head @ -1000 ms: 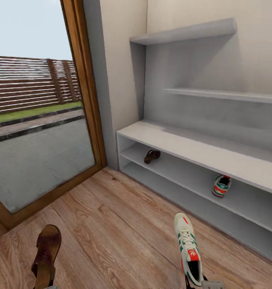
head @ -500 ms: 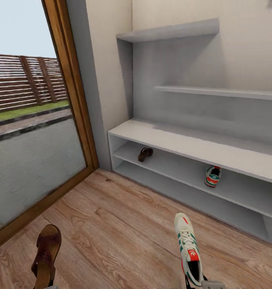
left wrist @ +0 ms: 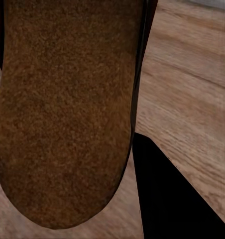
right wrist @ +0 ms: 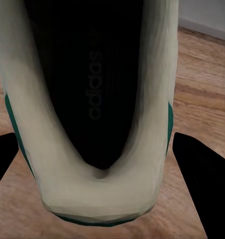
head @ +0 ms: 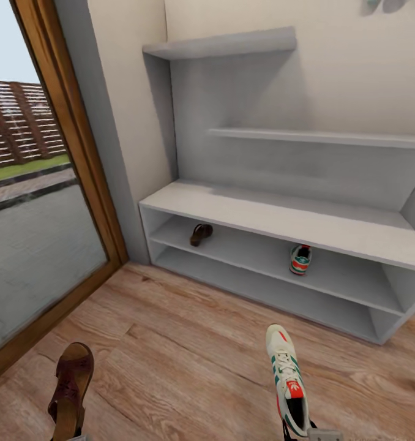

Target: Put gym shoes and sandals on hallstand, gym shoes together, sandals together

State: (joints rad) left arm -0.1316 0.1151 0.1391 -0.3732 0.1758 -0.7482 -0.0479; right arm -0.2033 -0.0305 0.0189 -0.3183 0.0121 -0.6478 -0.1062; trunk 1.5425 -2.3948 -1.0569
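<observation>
A brown strappy sandal [head: 70,389] hangs over the corridor floor [head: 189,343] at the head view's lower left, my left gripper [head: 76,437] shut on its heel end. Its tan sole [left wrist: 67,109] sits against one dark finger [left wrist: 174,199]. A white gym shoe [head: 287,376] with green stripes is held at the lower right, my right gripper [head: 310,432] shut on its heel. The shoe's heel opening [right wrist: 95,89] lies between both fingers [right wrist: 204,172]. Ahead stands the pale-grey hallstand [head: 281,217]. Its upper shelf row holds the second sandal [head: 201,233] at the left and the second gym shoe [head: 300,260] towards the right.
A wood-framed glass door [head: 54,153] runs along the left, showing a paved yard and a fence. Two staggered wall shelves [head: 232,44] hang above the bench. The rack's right end panel [head: 397,306] meets the floor at the right.
The whole picture has slid left, so the camera has turned right: the rack now shows up to its right end. Both held shoes keep their places in the view.
</observation>
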